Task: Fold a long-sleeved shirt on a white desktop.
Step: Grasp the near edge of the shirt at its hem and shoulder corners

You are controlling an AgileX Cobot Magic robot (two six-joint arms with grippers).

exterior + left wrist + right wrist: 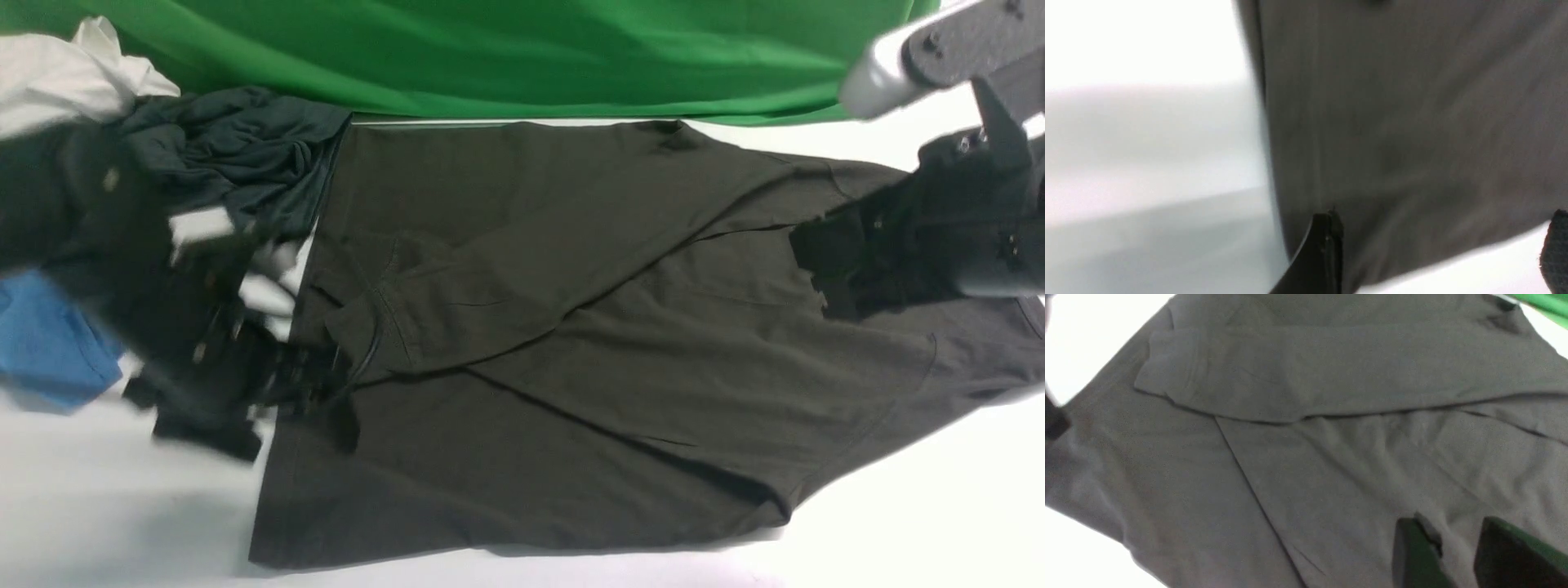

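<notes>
One shirt (571,367) lay spread flat across the desktop (898,531), filling most of the front view from left of centre to the right edge. A sleeve (531,278) was folded over the body on a slant, its cuff (367,327) near the shirt's left edge.

At that left edge sat the left gripper (314,380), badly blurred in the front view. Its wrist view showed the fingers (1325,245) spread wide and released, with only the shirt's edge and bare white desktop beyond them.

The right gripper (816,269) hung over the right part of the shirt. In its wrist view the jaws stood partly apart above the fabric. That gripper did not hold the shirt but merely hovered over it.

Just beside the shirt's far left corner was a crumpled slate-grey garment (237,155), with a white cloth (65,73) beyond it. A blue garment (49,343) lay at the left edge, partly behind the left arm. Green cloth (490,57) ran along the far side of the desktop.
</notes>
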